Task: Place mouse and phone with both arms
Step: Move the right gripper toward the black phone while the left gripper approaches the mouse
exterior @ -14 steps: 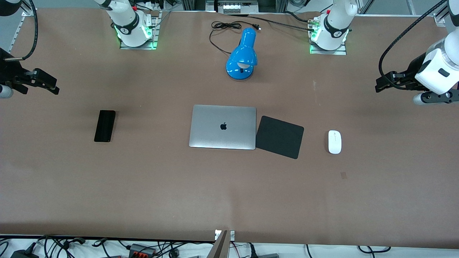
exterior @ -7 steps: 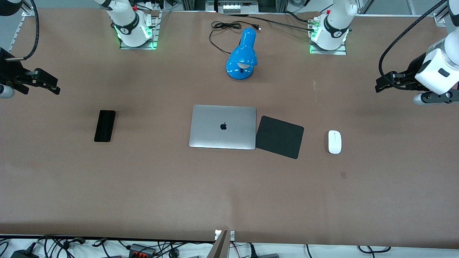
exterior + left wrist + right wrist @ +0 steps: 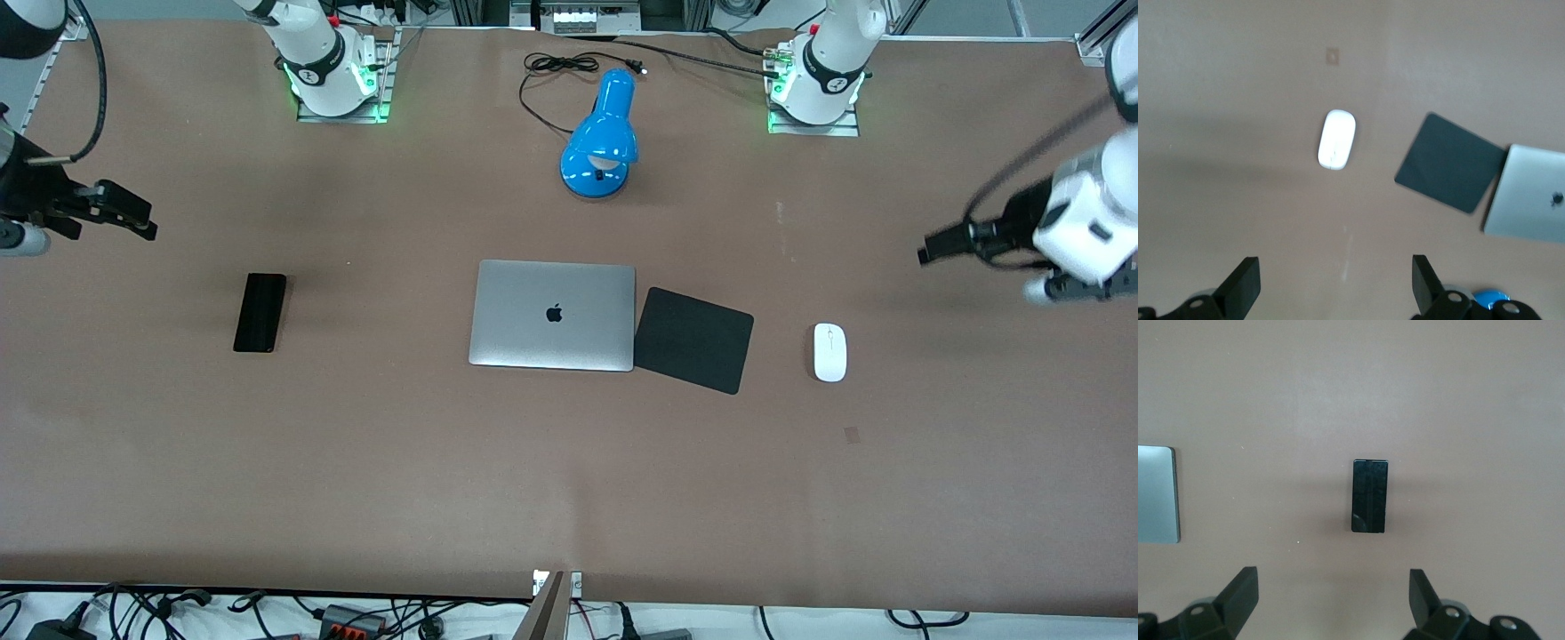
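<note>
Both hands hang spread and empty, left hand [image 3: 1331,293] over mouse [image 3: 829,352], right hand [image 3: 1331,607] over phone [image 3: 260,312] at its 12 o'clock, seemingly lining up grasps.

Probably lab: bolted arm bases [image 3: 336,84]

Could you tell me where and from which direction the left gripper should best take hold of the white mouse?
Probably from straight above, fingers closing across the mouse's narrow width at mid-length. It lies flat on the table, clear of the mouse pad, long axis running toward the front camera. The left gripper, open, hangs over bare table.
</note>
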Tool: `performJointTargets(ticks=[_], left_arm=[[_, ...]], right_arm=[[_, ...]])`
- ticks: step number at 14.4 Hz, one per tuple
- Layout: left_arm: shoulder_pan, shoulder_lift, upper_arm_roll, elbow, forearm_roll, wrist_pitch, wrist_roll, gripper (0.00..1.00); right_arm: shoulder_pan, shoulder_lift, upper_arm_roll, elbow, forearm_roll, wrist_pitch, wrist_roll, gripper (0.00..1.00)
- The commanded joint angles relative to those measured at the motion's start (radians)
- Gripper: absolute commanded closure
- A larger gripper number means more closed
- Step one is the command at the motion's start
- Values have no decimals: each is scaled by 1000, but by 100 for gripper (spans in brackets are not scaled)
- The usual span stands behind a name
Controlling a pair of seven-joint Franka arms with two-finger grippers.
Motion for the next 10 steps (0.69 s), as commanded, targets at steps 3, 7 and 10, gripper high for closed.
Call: performJointTargets(ticks=[3,7,10], left_arm=[[-2,156,-2,15,5,140,26,0],[-12,256,-12,18,8,200,64,0],[-37,270,-10,45,-1,198,52,0]], right_arm=[[5,62,-2,-36,-48,55,3,0],[-6,94,-2,-209,-48,268,5,0],[-10,146,-3,-285,-47,370,5,0]])
